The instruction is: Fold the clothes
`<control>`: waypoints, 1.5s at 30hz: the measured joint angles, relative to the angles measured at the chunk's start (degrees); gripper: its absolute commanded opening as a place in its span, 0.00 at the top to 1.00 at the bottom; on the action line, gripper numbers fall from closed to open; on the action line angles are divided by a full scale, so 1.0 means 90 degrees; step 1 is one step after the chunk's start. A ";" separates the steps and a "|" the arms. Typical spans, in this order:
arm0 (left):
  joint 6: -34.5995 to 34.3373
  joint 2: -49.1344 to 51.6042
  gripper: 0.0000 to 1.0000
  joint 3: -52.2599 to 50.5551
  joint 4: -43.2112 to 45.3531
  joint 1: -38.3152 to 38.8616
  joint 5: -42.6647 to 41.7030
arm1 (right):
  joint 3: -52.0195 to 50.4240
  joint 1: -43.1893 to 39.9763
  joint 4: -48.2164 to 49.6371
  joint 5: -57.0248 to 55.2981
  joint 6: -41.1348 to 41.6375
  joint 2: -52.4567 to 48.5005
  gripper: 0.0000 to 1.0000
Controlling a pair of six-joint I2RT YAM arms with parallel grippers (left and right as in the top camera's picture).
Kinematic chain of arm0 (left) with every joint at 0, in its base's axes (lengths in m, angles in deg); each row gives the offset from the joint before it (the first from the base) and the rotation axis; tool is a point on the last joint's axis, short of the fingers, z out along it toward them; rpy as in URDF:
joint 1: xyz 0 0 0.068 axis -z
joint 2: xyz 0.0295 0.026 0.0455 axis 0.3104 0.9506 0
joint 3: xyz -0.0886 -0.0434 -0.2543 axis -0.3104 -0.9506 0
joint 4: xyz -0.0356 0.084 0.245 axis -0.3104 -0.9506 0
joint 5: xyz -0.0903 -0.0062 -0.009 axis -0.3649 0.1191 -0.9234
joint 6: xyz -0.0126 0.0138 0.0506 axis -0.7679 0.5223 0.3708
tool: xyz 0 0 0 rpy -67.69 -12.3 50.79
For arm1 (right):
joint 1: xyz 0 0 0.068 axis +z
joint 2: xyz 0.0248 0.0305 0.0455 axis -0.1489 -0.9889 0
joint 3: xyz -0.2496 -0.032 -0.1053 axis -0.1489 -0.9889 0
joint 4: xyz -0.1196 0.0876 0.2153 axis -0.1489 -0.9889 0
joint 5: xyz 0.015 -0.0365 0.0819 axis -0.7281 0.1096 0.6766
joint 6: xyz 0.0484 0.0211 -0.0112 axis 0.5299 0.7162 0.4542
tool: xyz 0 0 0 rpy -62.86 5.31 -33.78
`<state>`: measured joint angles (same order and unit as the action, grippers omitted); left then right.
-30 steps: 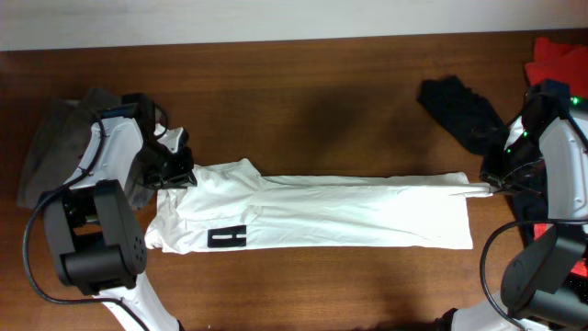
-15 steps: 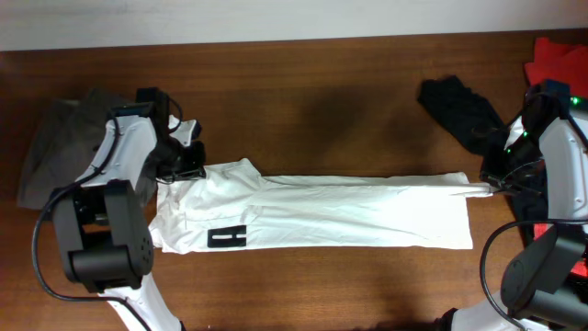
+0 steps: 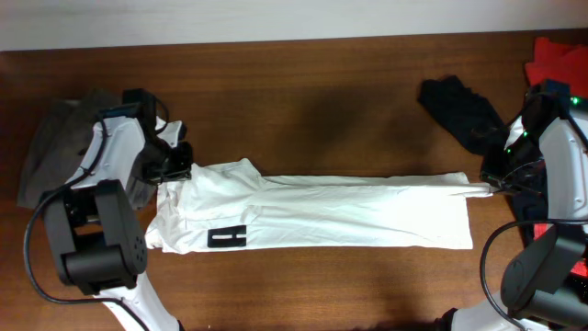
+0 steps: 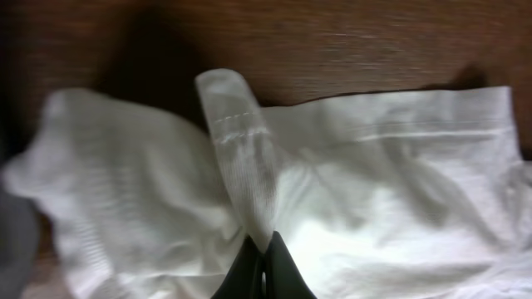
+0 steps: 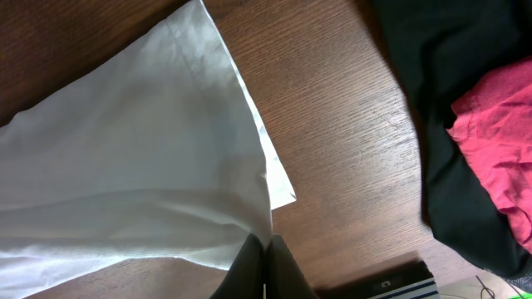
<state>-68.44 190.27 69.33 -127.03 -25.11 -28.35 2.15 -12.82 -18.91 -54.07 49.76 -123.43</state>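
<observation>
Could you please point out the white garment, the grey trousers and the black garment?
white garment point(image 3: 367, 211): overhead view, middle of its long body.
grey trousers point(image 3: 48, 152): overhead view, exposed left part.
black garment point(image 3: 457, 106): overhead view, its centre.

On the table point(image 3: 303, 92), clothes point(image 3: 349, 216) between left hand point(image 3: 184, 173) and right hand point(image 3: 485, 184)

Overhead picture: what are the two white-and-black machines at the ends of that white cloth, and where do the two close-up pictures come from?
They are two robot arms at a brown wooden table. One camera looks down from above; the close-ups come from cameras on each wrist, looking along its fingers. A long white cotton garment with a black printed mark lies stretched out. The left gripper is shut, pinching a raised fold at one end; the right gripper is shut on the other end's edge. Off to the sides lie a crumpled grey garment, a thin black garment and some red cloth.
</observation>
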 measured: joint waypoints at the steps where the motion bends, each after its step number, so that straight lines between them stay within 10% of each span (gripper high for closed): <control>1: 0.0000 -0.0010 1.00 0.0000 -0.0044 -0.0044 0.0024 | 0.0000 0.0000 0.0000 -0.0002 0.0000 0.0000 0.96; 16: 0.0000 -0.1834 1.00 0.0002 -0.0736 -0.0617 -0.0151 | 0.0000 0.0000 -0.0005 -0.0002 -0.0002 0.0000 0.96; 45: -0.0415 -0.1826 0.99 -0.0160 -0.1377 -0.0355 0.0469 | -0.0002 0.0000 -0.0163 -0.0265 0.0131 0.0000 0.96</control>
<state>-72.18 173.83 67.88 -139.42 -28.30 -24.13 2.13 -12.82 -20.37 -56.45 50.94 -123.43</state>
